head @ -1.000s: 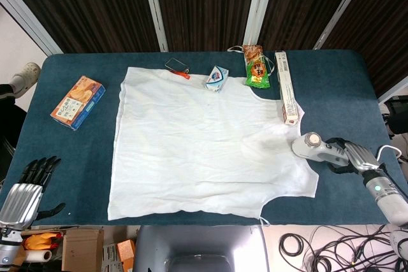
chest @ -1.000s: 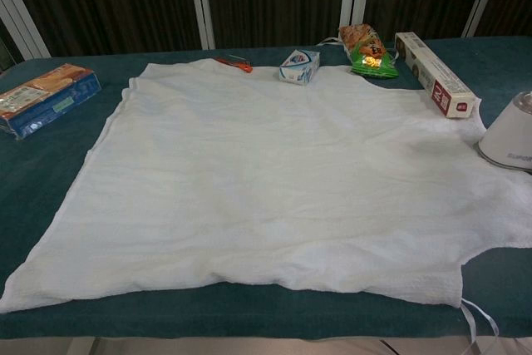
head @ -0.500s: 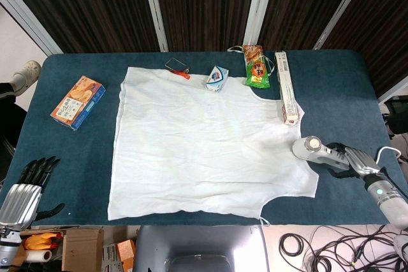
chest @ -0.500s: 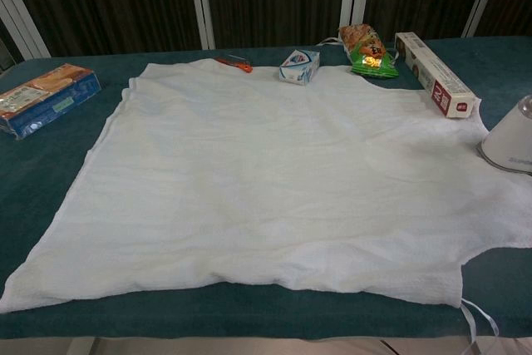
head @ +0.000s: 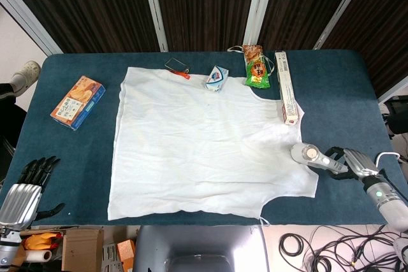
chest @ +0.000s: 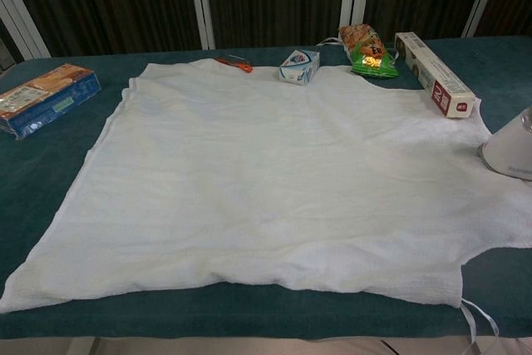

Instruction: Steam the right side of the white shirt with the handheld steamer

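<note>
The white shirt (head: 197, 141) lies spread flat on the blue table (head: 344, 87); the chest view shows it too (chest: 274, 180). My right hand (head: 356, 164) grips the handle of the white handheld steamer (head: 310, 155) at the shirt's right edge, its head resting on the fabric near the armhole. Only the steamer's white body (chest: 510, 149) shows at the right border of the chest view. My left hand (head: 29, 189) hangs off the table's front left corner, fingers apart, holding nothing.
Along the far edge lie a long narrow box (head: 286, 86), a green snack bag (head: 256, 67), a small blue-white pack (head: 217, 78) and an orange-handled tool (head: 178, 68). A biscuit box (head: 78, 102) sits at the left. Cables trail on the floor at the lower right.
My right hand has drawn the steamer toward the near edge along the shirt's right side. The left hand has stayed put.
</note>
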Tool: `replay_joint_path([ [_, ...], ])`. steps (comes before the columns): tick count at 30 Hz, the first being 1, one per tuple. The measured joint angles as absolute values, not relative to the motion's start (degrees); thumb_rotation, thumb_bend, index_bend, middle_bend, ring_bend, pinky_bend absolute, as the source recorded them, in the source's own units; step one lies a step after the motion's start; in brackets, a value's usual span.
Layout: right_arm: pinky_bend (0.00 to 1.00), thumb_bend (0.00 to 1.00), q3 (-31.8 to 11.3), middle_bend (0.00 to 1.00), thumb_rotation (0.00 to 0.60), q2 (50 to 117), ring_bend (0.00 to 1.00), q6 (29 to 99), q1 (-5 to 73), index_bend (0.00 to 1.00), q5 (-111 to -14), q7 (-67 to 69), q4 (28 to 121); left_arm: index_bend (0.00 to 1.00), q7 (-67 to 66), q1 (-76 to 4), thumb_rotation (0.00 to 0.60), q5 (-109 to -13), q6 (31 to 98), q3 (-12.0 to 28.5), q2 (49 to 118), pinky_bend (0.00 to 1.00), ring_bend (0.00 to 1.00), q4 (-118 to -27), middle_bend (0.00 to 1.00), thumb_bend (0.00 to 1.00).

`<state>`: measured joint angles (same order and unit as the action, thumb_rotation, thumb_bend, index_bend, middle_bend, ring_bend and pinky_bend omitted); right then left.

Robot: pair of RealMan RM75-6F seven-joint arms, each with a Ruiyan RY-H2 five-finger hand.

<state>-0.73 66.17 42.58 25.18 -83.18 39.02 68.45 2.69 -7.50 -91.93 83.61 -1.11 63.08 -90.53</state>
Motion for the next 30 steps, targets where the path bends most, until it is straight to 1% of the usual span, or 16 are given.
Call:
replay_joint_path([
  [9, 0.55, 0.26, -0.1, 0.33, 0.600, 65.6, 0.34, 44.1, 24.9, 0.38, -83.6, 39.5, 68.7, 0.04, 2.9, -7.7, 0.600, -91.8, 83.4, -1.1, 63.1, 0.07, 0.00, -90.5, 0.05, 0.01],
  [19, 0.55, 0.26, 1.1, 0.33, 0.600, 65.3, 0.34, 43.6, 24.8, 0.39, -83.6, 38.9, 69.3, 0.04, 2.7, -7.9, 0.600, -91.9, 83.0, -1.1, 63.2, 0.07, 0.00, -90.6, 0.05, 0.01],
  [22, 0.58, 0.29, 1.2, 0.36, 0.600, 65.7, 0.37, 43.3, 24.9, 0.44, -83.5, 39.4, 68.8, 0.04, 2.7, -8.0, 0.600, -91.9, 82.9, -1.1, 63.2, 0.07, 0.00, -90.6, 0.05, 0.01],
  [24, 0.64, 0.35, 1.2, 0.41, 0.600, 66.0, 0.43, 43.5, 24.9, 0.49, -83.5, 40.2, 68.4, 0.04, 2.7, -8.0, 0.600, -91.9, 82.9, -1.1, 63.2, 0.07, 0.00, -90.6, 0.05, 0.01],
  [26, 0.69, 0.39, 1.2, 0.44, 0.600, 66.2, 0.47, 43.7, 24.9, 0.53, -83.6, 41.2, 68.1, 0.04, 2.7, -8.0, 0.600, -91.9, 82.9, -1.1, 63.2, 0.07, 0.00, -90.6, 0.05, 0.01],
  [30, 0.74, 0.43, 1.3, 0.51, 0.600, 66.8, 0.53, 43.5, 25.1, 0.60, -84.0, 43.7, 67.1, 0.04, 2.6, -8.1, 0.600, -91.9, 82.8, -1.1, 63.2, 0.07, 0.00, -90.6, 0.05, 0.01],
])
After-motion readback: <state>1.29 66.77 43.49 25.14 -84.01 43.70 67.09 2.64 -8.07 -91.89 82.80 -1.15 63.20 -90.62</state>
